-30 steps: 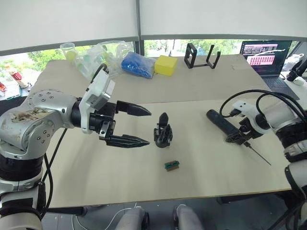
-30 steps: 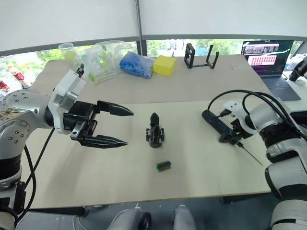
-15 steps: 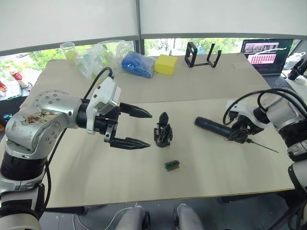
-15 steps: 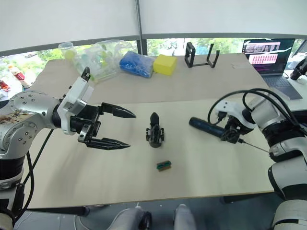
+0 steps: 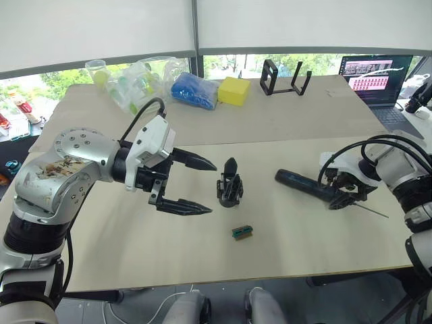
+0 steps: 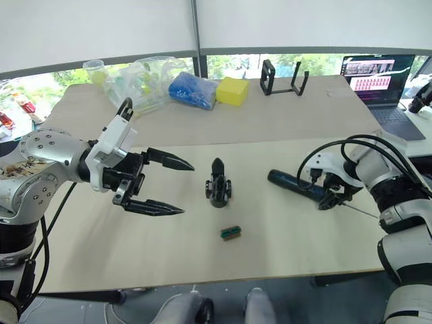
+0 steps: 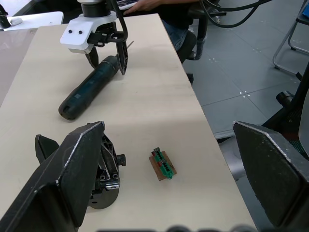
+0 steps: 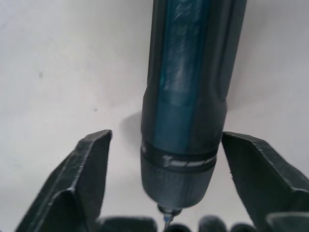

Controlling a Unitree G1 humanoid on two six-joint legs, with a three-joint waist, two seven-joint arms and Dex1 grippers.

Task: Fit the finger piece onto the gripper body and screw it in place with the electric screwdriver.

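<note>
Looking over the bench [image 5: 135,250], we see the gripper body [image 5: 229,189] standing upright near the middle of the pale board, with its one pointed finger up. Just in front of it, a little toward our right side, lies a small green-and-brown block [image 5: 241,232], apart from the body.

Our left gripper [image 5: 202,185] hangs above the bench at the left of the gripper body, near it but not touching. Its two black fingers are spread wide, one above the other, and nothing is between them. In the left wrist view the gripper body [image 7: 104,179] appears partly behind one finger.

The electric screwdriver [image 5: 307,185] lies flat on the bench on the right side, well apart from the gripper body, with its rounded end toward the middle and its thin metal bit [image 5: 371,211] pointing to the right edge. Our right gripper [image 5: 343,191] is at the narrow front end of the tool. In the right wrist view the fingers [image 8: 89,171] stand on both sides of the screwdriver collar [image 8: 181,162] with a gap on each side, so the gripper is open around the tool and does not clamp it.

We cannot find the finger piece with certainty.

At the back of the bench are a blue bag [image 5: 194,90], a yellow block [image 5: 233,91] and a laptop [image 5: 374,74].
</note>
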